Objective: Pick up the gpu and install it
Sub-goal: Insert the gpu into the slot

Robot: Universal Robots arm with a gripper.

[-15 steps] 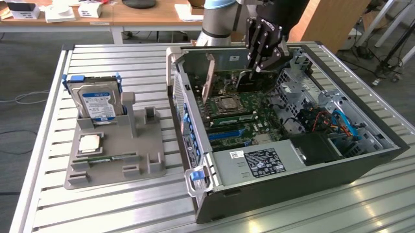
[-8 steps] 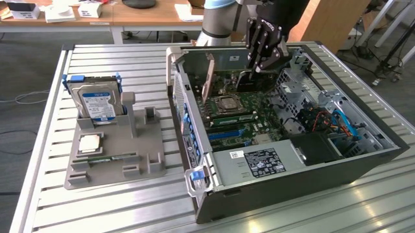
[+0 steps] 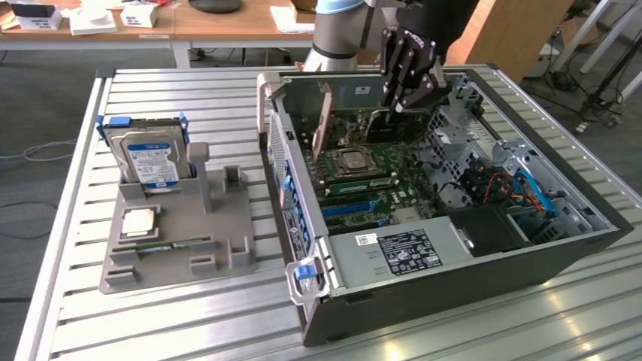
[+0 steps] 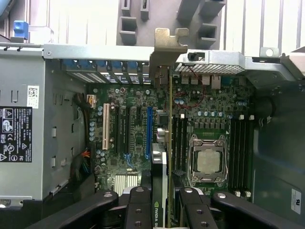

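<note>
Exterior view: open computer case (image 3: 452, 293) lies on its side on a slatted metal table (image 3: 180, 316), taking up the exterior view's right half; arm comes down from the far side into the far end of the case; gripper (image 3: 404, 105) points downward, clamped on the top edge of the gpu (image 3: 386, 126); gpu stands on edge over the far part of the motherboard (image 3: 351, 199), just beyond the processor socket (image 3: 356, 159); power supply (image 3: 401, 252) with its white label sits at the near end of the case. On the exterior view's left, well apart from the case, a grey holder (image 3: 180, 248) carries a hard drive (image 3: 150, 158) standing upright at its far end and a loose processor (image 3: 138, 222) lying flat nearer the front.

Wrist view: looking straight down along the card; two black fingers (image 4: 138, 207) press on either face of it, one each side, with a green logo label showing between them; card seen edge-on as a thin line running to its metal bracket (image 4: 167, 45), which is still raised above its opening in the rear wall of the case; a blue slot (image 4: 149, 129) lies just beside the card, the memory slots (image 4: 178, 138) on its other side; the card's edge is not yet seated in a slot.
</note>
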